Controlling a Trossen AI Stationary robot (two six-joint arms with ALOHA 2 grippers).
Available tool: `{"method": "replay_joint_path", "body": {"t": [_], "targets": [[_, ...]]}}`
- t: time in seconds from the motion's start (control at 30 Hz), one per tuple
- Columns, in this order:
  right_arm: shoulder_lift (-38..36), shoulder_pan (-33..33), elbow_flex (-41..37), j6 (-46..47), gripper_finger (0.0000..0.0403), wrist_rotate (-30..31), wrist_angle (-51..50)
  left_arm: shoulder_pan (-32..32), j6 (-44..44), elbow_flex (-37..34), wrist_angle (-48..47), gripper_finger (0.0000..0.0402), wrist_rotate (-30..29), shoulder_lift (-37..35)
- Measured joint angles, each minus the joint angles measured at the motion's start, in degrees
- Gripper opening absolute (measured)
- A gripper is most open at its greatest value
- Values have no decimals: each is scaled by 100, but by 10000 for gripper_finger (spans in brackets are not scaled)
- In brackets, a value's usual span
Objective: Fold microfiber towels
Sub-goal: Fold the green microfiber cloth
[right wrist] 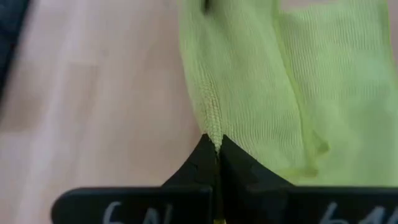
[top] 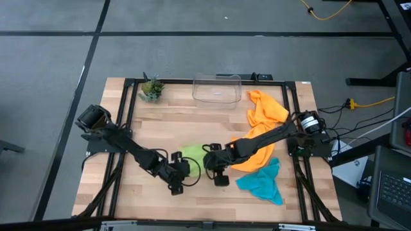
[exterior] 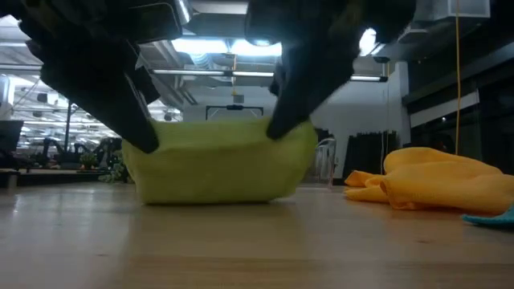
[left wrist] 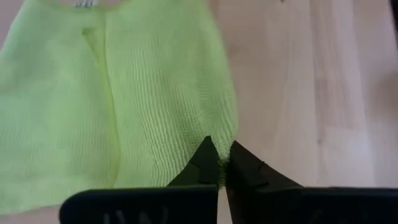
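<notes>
Lime green microfiber towel [top: 192, 154] lies on the wooden worktop [top: 212, 122] near its front edge, and everything else is placed from it. On its left side the left claw [left wrist: 221, 163] is pinched fully shut on the towel's corner, fingertips meeting over the hem. On its right side the right claw [right wrist: 216, 148] is likewise closed tight on the opposite corner, the edge seam running straight into its tips. In the low view the towel [exterior: 221, 160] stands raised at both gripped corners, its lower part resting on the wood. Right of it, touching the right arm, sits a crumpled orange towel [top: 264, 122]. Just in front of that orange towel, further right of the green towel, lies the teal towel [top: 262, 181].
</notes>
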Motion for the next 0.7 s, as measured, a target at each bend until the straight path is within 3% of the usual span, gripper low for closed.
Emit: {"method": "replay_joint_path", "body": {"t": [0.3, 0.7], "targets": [[17, 72, 97, 356, 4, -245, -75, -247, -111, 278, -73, 0, -13, -2], [24, -239, 89, 230, 4, -354, -56, -2, -158, 476, -859, 0, -80, -13]]}}
